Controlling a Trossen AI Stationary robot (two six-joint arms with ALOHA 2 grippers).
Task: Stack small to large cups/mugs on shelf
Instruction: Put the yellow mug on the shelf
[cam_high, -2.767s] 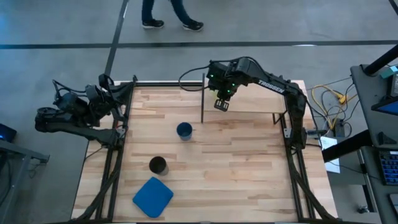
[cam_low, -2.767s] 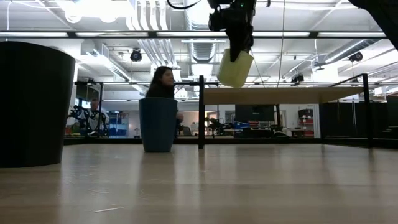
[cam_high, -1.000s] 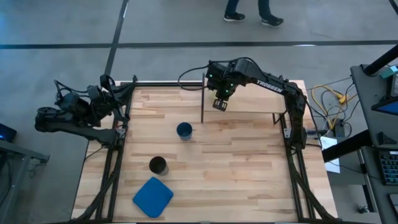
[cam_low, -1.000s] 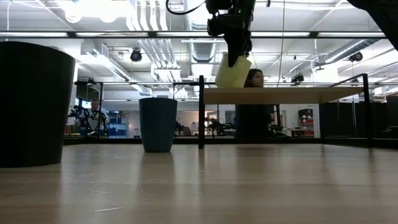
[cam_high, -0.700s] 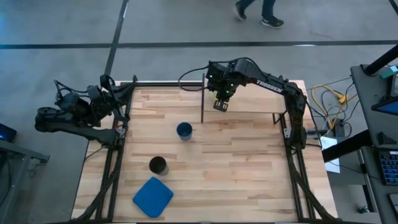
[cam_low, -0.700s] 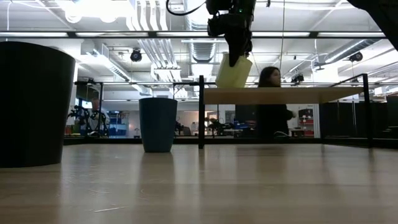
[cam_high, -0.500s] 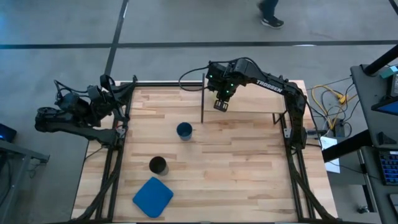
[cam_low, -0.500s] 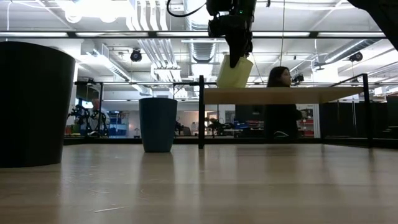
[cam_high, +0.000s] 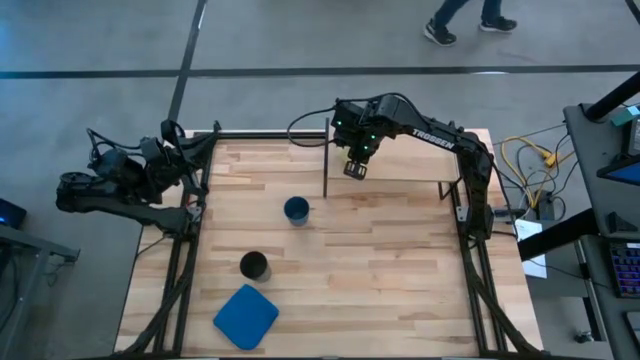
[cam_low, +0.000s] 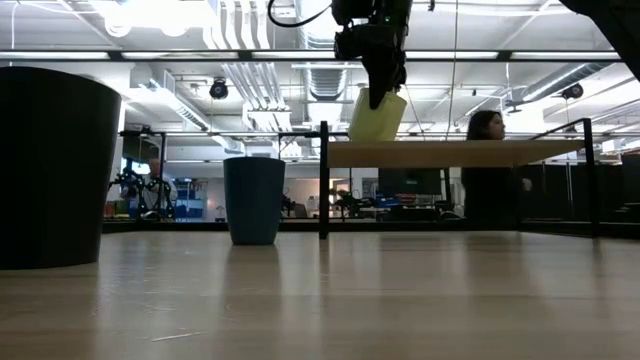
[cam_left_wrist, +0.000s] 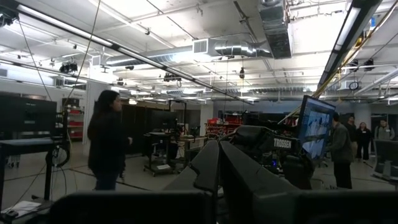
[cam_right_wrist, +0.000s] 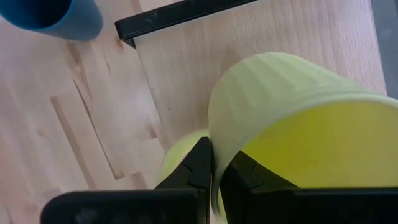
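My right gripper (cam_high: 355, 167) is shut on the yellow mug (cam_low: 377, 116) over the left near corner of the light wood shelf (cam_high: 400, 160). The mug is tilted, with its base close above the shelf top (cam_low: 450, 153); I cannot tell whether they touch. The dark blue cup (cam_high: 296, 210) stands upright on the table left of the shelf. The black cup (cam_high: 254, 265) stands nearer the front edge. My left gripper (cam_left_wrist: 217, 163) is shut and empty, parked off the table's left edge (cam_high: 150, 170). My right gripper pinches the yellow mug's wall at the rim (cam_right_wrist: 212, 140), one finger (cam_right_wrist: 239, 174) inside the mug and one finger (cam_right_wrist: 198, 167) outside. The fingers come from above, pointing down. The mug hangs tilted below them, its base toward the shelf.
A flat blue cloth (cam_high: 245, 315) lies near the table's front left. The shelf's thin dark upright post (cam_low: 323, 180) stands at its left near corner, close to the mug. A person (cam_low: 487, 170) walks in the room beyond the table.
My right gripper and the yellow mug have stayed almost still over the shelf's corner. A person beyond the table has walked toward the right.
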